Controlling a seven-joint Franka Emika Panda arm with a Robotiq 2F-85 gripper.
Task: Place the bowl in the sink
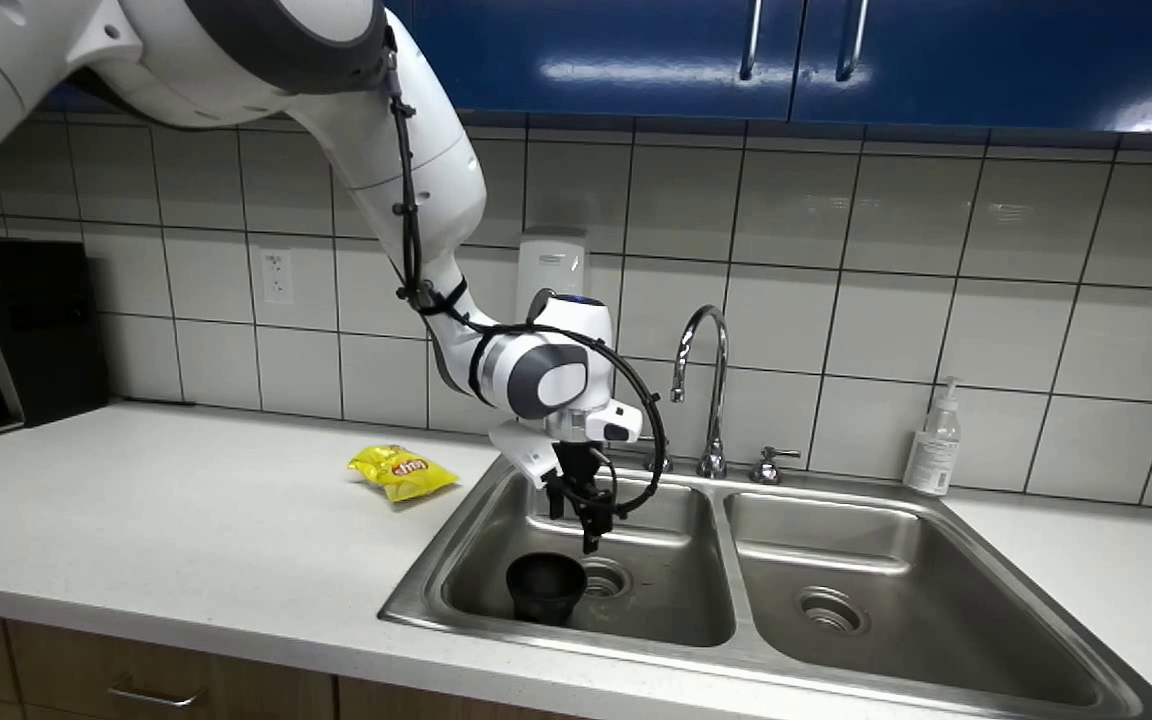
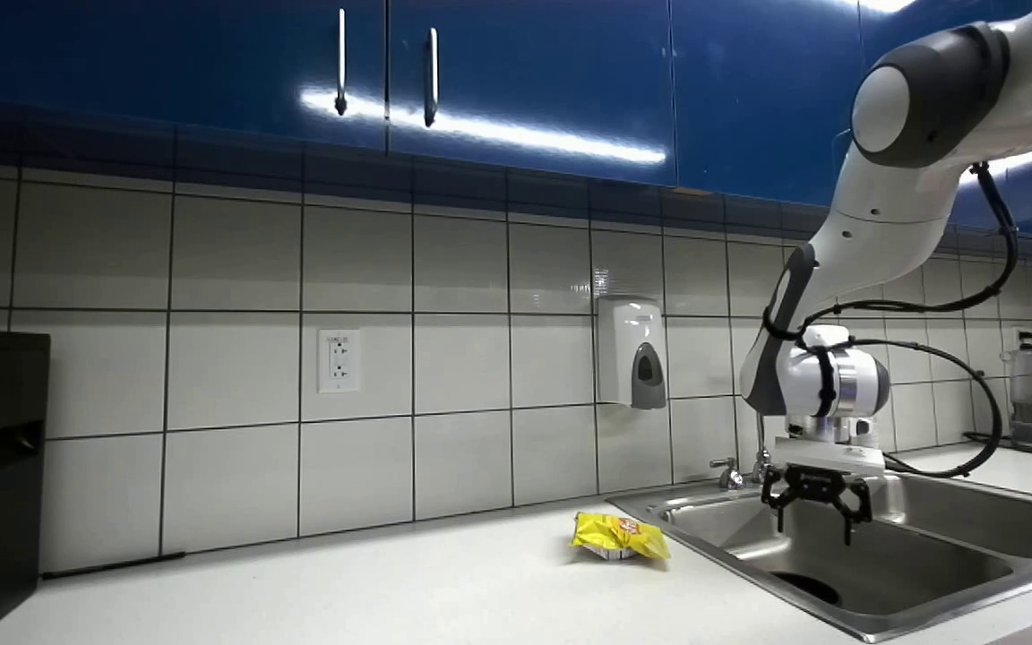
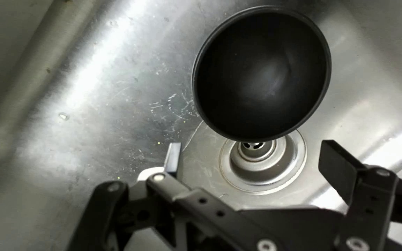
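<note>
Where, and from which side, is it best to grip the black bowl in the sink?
Probably by the rim at its left edge in the wrist view, where bare sink floor lies outside. Come down from above, one jaw inside and one outside: the black bowl stands upright, mouth upward, and the open gripper is higher. The whole bowl is perhaps too wide to clasp.

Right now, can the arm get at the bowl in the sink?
Probably yes: the jaws hang open over the sink, and nothing shows between them and the upright bowl.
</note>
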